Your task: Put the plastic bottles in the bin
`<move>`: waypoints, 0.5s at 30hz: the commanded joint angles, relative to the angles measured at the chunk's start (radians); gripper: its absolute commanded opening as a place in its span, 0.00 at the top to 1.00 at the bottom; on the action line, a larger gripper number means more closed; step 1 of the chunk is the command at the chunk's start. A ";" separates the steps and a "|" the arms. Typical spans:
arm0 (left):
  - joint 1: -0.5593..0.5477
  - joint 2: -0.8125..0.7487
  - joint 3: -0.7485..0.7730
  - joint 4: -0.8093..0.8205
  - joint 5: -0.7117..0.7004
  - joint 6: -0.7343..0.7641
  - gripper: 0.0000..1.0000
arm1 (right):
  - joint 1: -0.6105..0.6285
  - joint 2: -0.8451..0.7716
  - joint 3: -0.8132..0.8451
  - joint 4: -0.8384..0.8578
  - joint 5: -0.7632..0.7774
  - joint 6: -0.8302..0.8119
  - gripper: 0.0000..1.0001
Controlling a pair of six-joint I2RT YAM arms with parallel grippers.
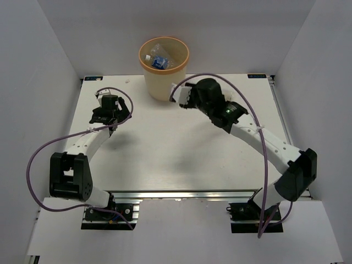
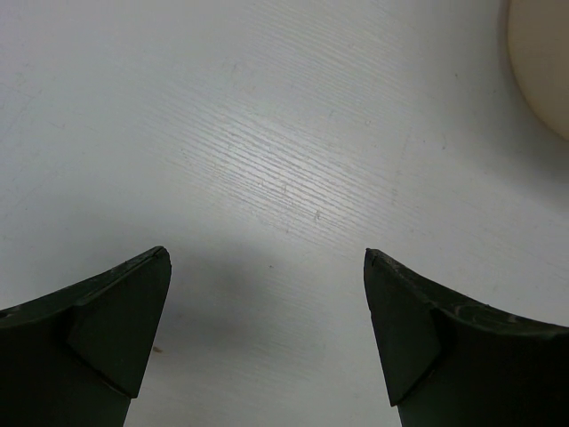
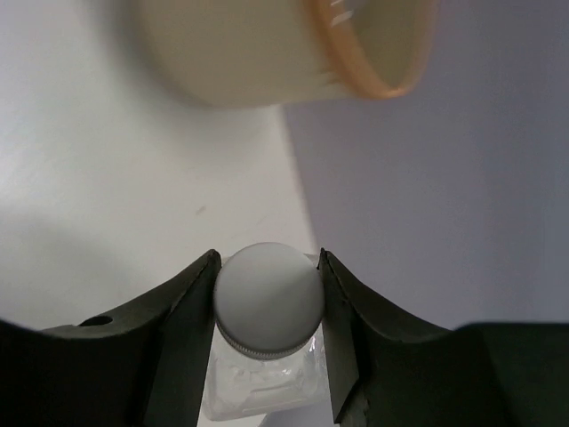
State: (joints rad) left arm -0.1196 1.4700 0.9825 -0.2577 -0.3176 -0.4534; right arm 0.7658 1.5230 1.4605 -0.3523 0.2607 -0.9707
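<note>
- The right gripper (image 3: 268,277) is shut tight on a clear bottle (image 3: 265,391). Its white cap (image 3: 268,302) is squeezed between the two fingers.
- The left gripper (image 2: 267,329) is wide open, and nothing is held in it. Only bare table (image 2: 267,160) is seen between its fingers.
- The bin (image 1: 159,85) is found at 12 o'clock on the table, by the far edge. A few bottles (image 1: 158,59) are seen inside it, one with a blue label.
- The clear bottle is held just beside the bin wall, at about 5 o'clock from the bin. No other bottle is seen on the table.
- The step in hand is judged to be the carry to the bin. This may well be the last bottle.
- Next, the bottle needs to be lifted above the rim (image 3: 348,78) and moved toward 11 o'clock, over the hole. Then the fingers can be opened. Care is needed so the bin is not bumped or tipped.
- The right arm is stretched from 5 o'clock up toward the bin, bent at the elbow.
- The left arm is folded. Its gripper is pointed down at the table, at about 8 o'clock from the bin.
</note>
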 commanded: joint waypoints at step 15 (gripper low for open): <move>0.015 -0.185 -0.099 0.051 0.031 0.012 0.02 | -0.097 0.504 0.736 0.808 -0.014 0.503 1.00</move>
State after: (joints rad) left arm -0.1139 1.3182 0.9016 -0.2150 -0.2920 -0.4450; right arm 0.6998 1.9030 2.0438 0.4171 0.2802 -0.6121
